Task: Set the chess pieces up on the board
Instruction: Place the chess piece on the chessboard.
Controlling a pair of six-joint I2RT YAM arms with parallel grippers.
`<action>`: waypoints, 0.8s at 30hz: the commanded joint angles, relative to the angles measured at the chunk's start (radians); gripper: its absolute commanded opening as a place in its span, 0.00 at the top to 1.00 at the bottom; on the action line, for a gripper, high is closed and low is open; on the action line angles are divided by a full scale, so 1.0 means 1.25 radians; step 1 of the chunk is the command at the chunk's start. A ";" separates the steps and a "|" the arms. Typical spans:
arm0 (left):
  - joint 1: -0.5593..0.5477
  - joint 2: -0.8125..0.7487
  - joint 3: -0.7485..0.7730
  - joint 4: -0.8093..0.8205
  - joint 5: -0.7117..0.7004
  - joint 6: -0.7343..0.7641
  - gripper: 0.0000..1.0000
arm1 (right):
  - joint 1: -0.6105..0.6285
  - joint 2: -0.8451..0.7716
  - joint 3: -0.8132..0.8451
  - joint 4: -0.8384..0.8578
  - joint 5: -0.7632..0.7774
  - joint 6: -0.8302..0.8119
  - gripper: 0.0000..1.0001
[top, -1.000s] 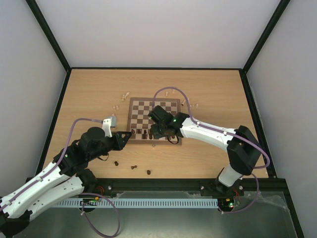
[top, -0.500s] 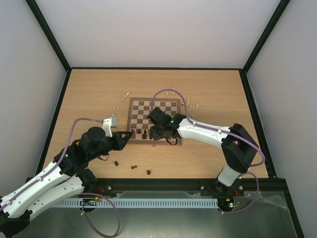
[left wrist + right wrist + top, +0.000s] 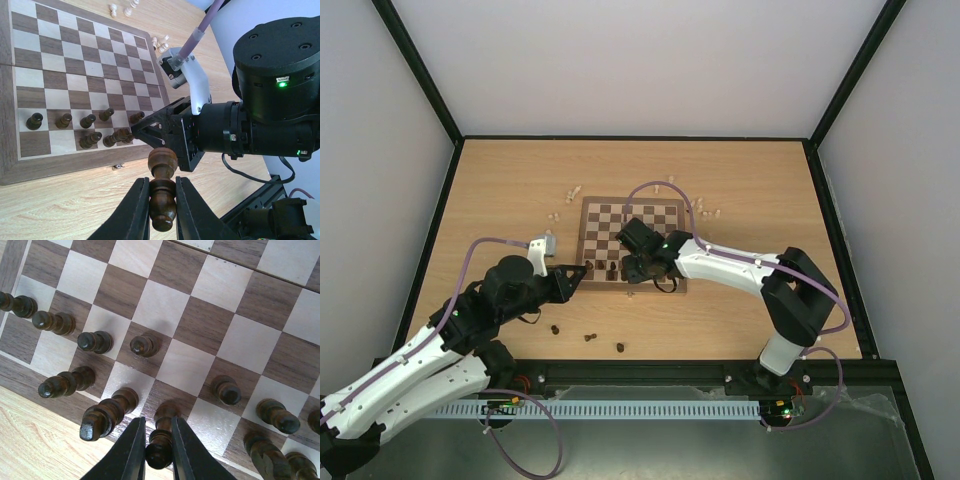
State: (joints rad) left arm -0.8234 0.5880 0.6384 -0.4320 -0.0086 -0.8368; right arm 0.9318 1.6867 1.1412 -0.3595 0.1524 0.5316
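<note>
Placing step: right end effector (image 3: 158, 426) pinches a dark piece (image 3: 159, 447) onto the near rank of the board (image 3: 235, 345); next, open and lift straight; left end effector (image 3: 162, 187) clamps a 2nd dark piece (image 3: 162, 162).

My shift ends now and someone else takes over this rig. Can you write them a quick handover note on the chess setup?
Left gripper shut on a dark chessman by the board's near-left corner.
Right gripper shut on a dark piece, upright on the near row.
Done: several dark men sit in the two near rows.
Left: loose dark pieces on the table nearside, pale pieces beyond the far corners.
</note>
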 commanded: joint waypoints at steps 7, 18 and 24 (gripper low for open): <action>0.005 0.000 -0.003 0.021 0.003 0.010 0.92 | 0.007 0.020 -0.004 -0.003 -0.009 0.003 0.82; 0.005 0.014 0.001 0.017 0.009 0.016 0.92 | 0.007 -0.007 0.007 -0.011 -0.001 0.004 0.64; 0.006 0.078 0.064 -0.050 0.015 0.048 0.92 | 0.007 -0.122 0.017 -0.055 0.031 0.002 0.43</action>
State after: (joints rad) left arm -0.8234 0.6353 0.6464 -0.4412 -0.0010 -0.8185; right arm 0.9321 1.6554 1.1416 -0.3649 0.1471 0.5350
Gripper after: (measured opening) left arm 0.139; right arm 0.513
